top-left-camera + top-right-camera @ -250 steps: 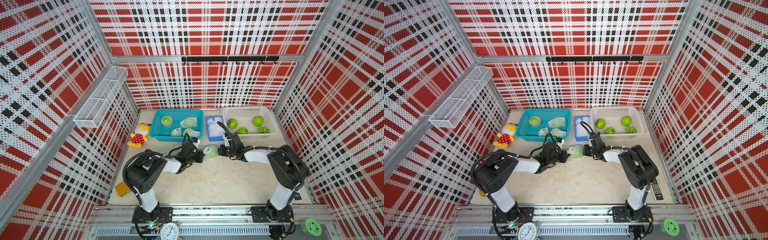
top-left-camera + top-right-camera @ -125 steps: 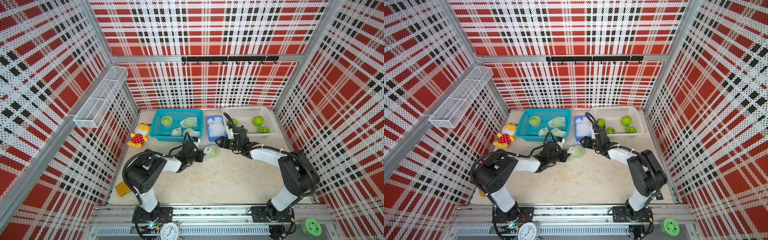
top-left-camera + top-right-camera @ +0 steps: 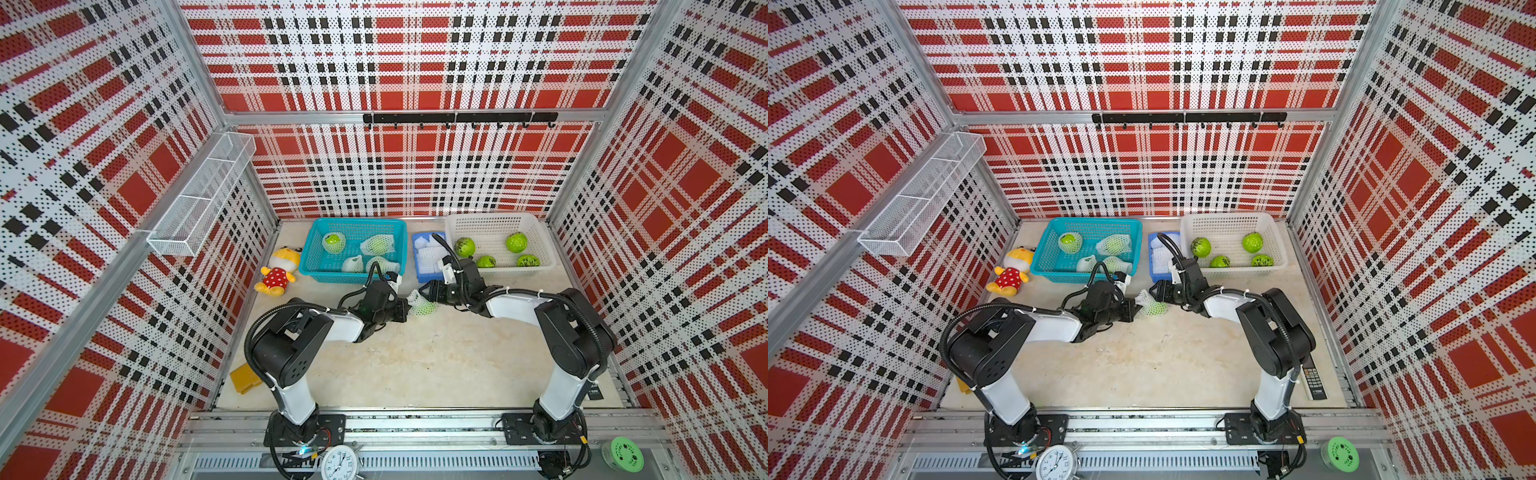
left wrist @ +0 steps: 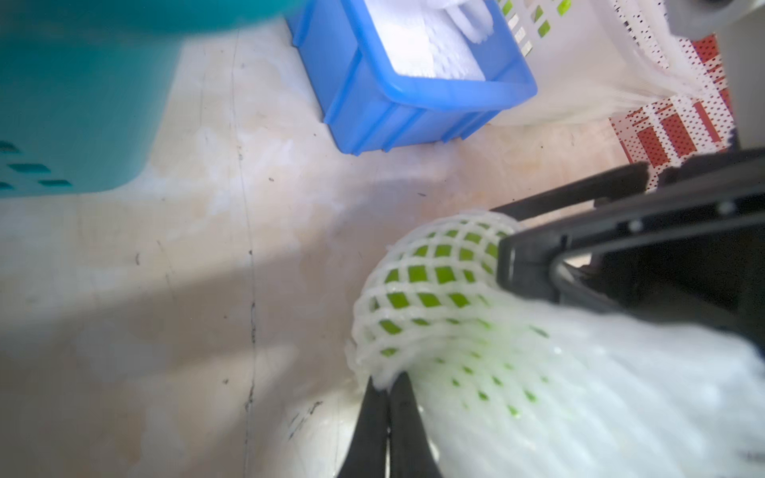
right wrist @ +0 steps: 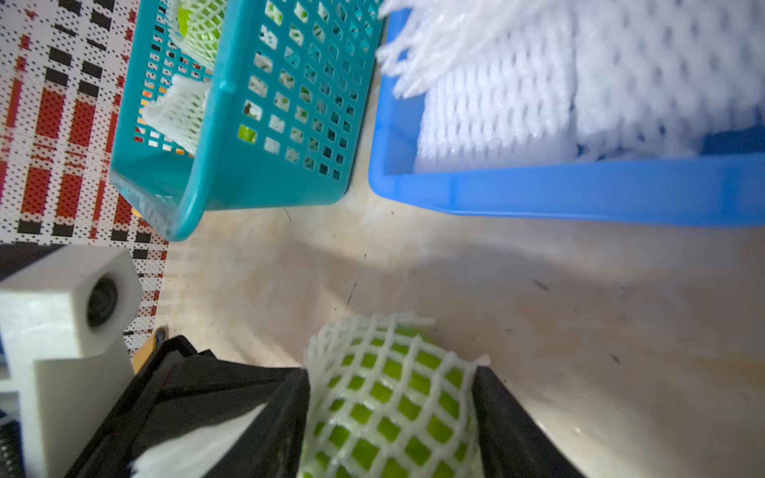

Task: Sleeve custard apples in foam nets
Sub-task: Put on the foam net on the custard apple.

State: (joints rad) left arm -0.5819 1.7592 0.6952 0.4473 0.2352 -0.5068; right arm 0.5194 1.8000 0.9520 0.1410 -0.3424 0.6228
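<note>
One custard apple (image 3: 423,306) lies on the table, mostly inside a white foam net (image 4: 439,285). My left gripper (image 4: 387,383) is shut on that net's loose edge, seen in both top views (image 3: 1133,309). The right gripper (image 5: 391,397) reaches in from the opposite side. Its jaws straddle the netted custard apple (image 5: 389,397), not yet closed on it. Several bare custard apples (image 3: 516,242) sit in the white basket (image 3: 494,217). Spare foam nets (image 3: 428,255) fill the blue bin (image 5: 579,186).
A teal basket (image 3: 357,222) at the back holds several sleeved fruits (image 3: 377,245). A plush toy (image 3: 278,274) and a yellow block (image 3: 245,378) lie at the left. A wire shelf (image 3: 203,203) hangs on the left wall. A remote (image 3: 1312,380) lies at the right edge.
The right gripper opened, its wrist swung toward the back, and its jaws now straddle the netted fruit. The left gripper has kept its hold and place.
</note>
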